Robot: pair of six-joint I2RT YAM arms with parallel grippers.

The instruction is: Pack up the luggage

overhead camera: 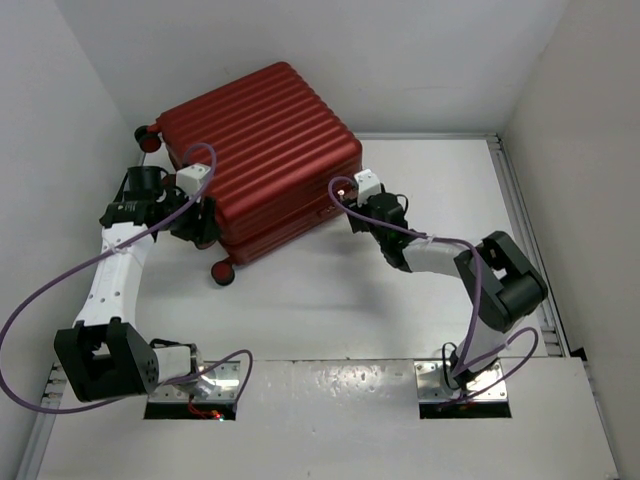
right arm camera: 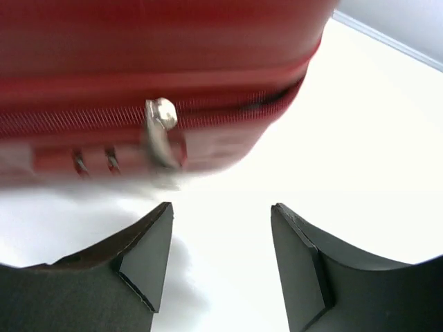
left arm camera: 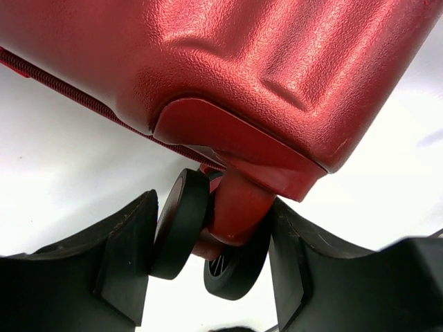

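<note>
Top view, luggage: the red ribbed luggage (overhead camera: 262,155) lies flat and shut on the desk (overhead camera: 330,310), at the far left, set at a slant.
Top view, long axis: both casters in view, the near one (overhead camera: 223,272) and the far one (overhead camera: 148,135), sit on the left side. Its length therefore runs from that wheel end away toward the far right.
Top view, nearer arm: both are at it. Your left claw (overhead camera: 193,222) is on the wheel end and your right claw (overhead camera: 350,203) is at the near right corner.
Left wrist view, target: the luggage (left arm camera: 242,62) fills the frame above, and a twin caster (left arm camera: 208,235) hangs down straight into the claw.
Left wrist view, claw: your left claw (left arm camera: 208,266) is closed partway round that caster. Its fingers (left arm camera: 128,256) look to be touching it on both sides.
Right wrist view, target: the luggage (right arm camera: 159,55) lies straight ahead, its zip line running across. The silver zipper pull (right arm camera: 160,131) is ahead, a little left of the gap.
Right wrist view, claw: your right claw (right arm camera: 221,242) is about half open and empty above bare desk (right arm camera: 360,152), near the shell without touching it.
Judgement: with the left claw bracing the wheel end, the pull looks like yours to reach. Shift slightly left before you go forward.
</note>
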